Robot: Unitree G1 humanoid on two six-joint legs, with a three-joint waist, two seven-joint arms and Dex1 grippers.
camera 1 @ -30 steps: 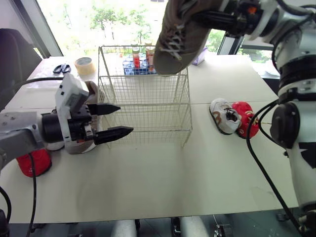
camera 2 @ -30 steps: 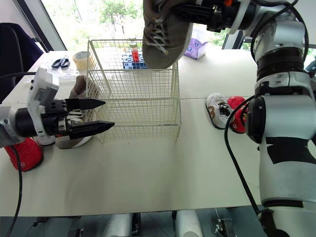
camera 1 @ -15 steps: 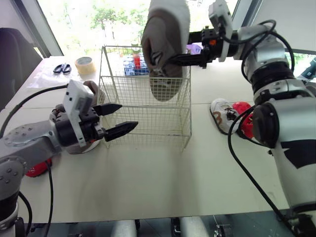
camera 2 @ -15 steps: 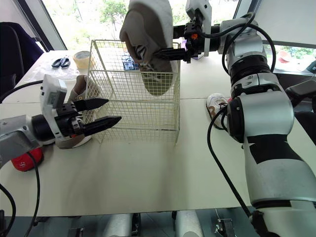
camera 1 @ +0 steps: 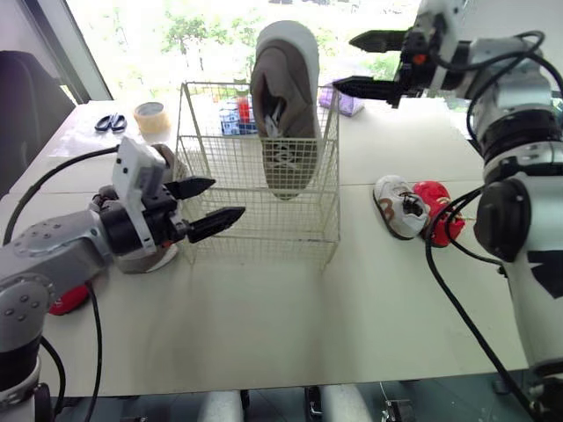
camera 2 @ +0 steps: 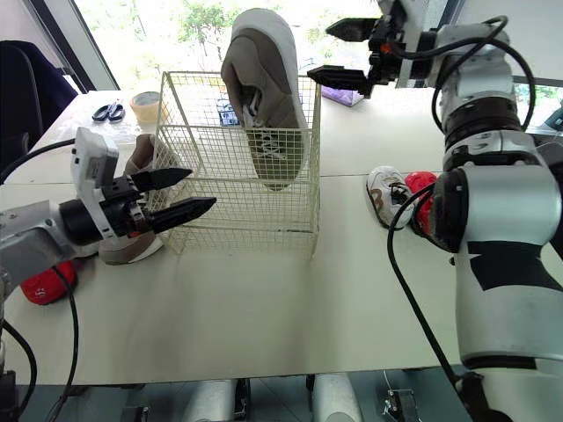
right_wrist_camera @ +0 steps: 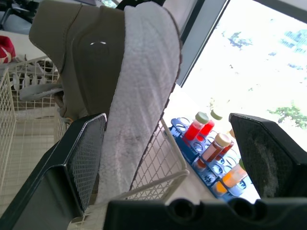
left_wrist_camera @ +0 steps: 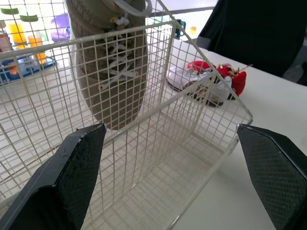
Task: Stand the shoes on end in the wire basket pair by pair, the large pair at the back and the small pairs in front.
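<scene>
– Black fingers of the right gripper (camera 1: 345, 61) are seen spread wide apart, is that so?

– Yes. It is held high, just past the back right corner of the wire basket (camera 1: 220, 158), and it is clear of the shoe.

– Where is that shoe found?

– A large grey-brown sneaker (camera 1: 286, 114) is stood on end inside the basket, toe down. Its heel and white sole are raised well above the rim. It is placed in the right half, toward the back as far as can be judged, with the sole turned toward the right gripper.

– And the left gripper (camera 1: 227, 197)?

– Its fingers are likewise parted. It is held low at the basket's front left corner, with its tips just beside the wire and not closed on it. A second grey-brown sneaker (camera 2: 139, 156) is seen close behind it, on the table (camera 1: 290, 325) against the basket's left side.

– What else is laid out?

– To the right of the basket, a small white shoe (camera 1: 400, 207) and a small red shoe (camera 1: 440, 211) are laid touching each other. Another red shoe (camera 2: 40, 283) is partly hidden under the left arm. Scissors (camera 1: 110, 121) and a roll of tape (camera 1: 151, 116) are set at the far left, and a rack of vials (right_wrist_camera: 211, 158) behind the basket.
</scene>
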